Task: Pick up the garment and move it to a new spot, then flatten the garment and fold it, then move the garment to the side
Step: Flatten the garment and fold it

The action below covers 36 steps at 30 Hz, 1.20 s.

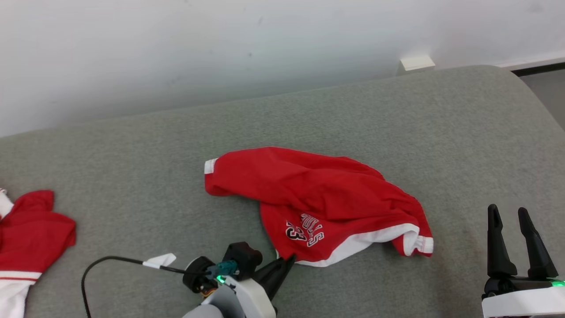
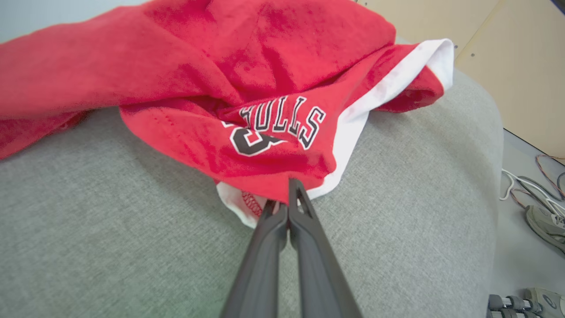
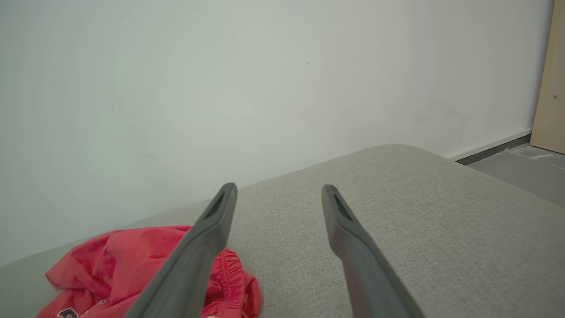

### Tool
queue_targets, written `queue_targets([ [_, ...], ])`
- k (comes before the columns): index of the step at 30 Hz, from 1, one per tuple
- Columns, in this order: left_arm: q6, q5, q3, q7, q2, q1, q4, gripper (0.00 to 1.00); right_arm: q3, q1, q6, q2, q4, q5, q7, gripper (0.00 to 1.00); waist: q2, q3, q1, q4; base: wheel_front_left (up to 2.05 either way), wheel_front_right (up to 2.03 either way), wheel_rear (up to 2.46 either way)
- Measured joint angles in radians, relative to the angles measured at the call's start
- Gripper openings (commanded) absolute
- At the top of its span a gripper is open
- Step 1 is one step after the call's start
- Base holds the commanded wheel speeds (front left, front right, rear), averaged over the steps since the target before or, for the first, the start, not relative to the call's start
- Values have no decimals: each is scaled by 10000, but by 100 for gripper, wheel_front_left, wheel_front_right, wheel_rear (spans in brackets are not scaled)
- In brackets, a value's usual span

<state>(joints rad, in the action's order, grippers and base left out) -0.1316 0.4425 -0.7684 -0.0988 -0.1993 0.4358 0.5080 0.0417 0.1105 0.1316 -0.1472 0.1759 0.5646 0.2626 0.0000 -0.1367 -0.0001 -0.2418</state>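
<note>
At the tips of the left gripper, the near hem of the red garment is pinched: fingers pressed together, red edge and some white lining caught between them, white band just to their right. The rest is bunched ahead of that gripper on the grey cushion, crumpled. The right gripper is held spread and empty, well apart, garment off to its left. Step is judged as the pick-up for the move. To be done well: the bite should be checked as holding both layers, not a thin edge; the lift should be taken straight up and slowly so cloth is not slipped out; the second red garment far to the left gripper's left should be avoided. Writing: "ULLS" in white, black-outlined letters is read, first letter lost in a fold; "23" is made out beneath it in the head view.
</note>
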Motion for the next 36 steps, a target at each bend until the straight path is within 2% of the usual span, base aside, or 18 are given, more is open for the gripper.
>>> queue_targets([
  [6,186,242,257,-19,-173,66,-596,0,-125,-151,0,-136,48,6,17,100,0,151,0,609,0,0,0],
  [17,1003,1043,930,1074,-1363,-1164,-2700,0,-224,-267,0,-291,153,-36,19,100,0,364,0,1973,0,0,0],
  [25,1429,1225,997,1390,-1827,-1954,-2894,0,-79,-257,0,-374,412,-169,19,100,0,366,0,2250,0,0,0],
  [26,1453,1223,986,1327,-1831,-1992,-2840,3,-59,-252,0,-376,447,-173,19,100,0,352,0,2243,0,0,0],
  [27,1473,1223,982,1287,-1824,-2011,-2778,43,-36,-246,0,-372,474,-173,19,100,0,345,0,2234,0,0,0],
  [28,1473,1225,993,1204,-1799,-2023,-2715,100,-19,-244,0,-372,497,-173,19,100,0,349,0,2225,0,0,0],
  [36,1578,1266,1304,69,-1605,-2095,-2715,100,0,-249,0,-372,562,-173,19,100,0,527,0,2143,0,0,0],
])
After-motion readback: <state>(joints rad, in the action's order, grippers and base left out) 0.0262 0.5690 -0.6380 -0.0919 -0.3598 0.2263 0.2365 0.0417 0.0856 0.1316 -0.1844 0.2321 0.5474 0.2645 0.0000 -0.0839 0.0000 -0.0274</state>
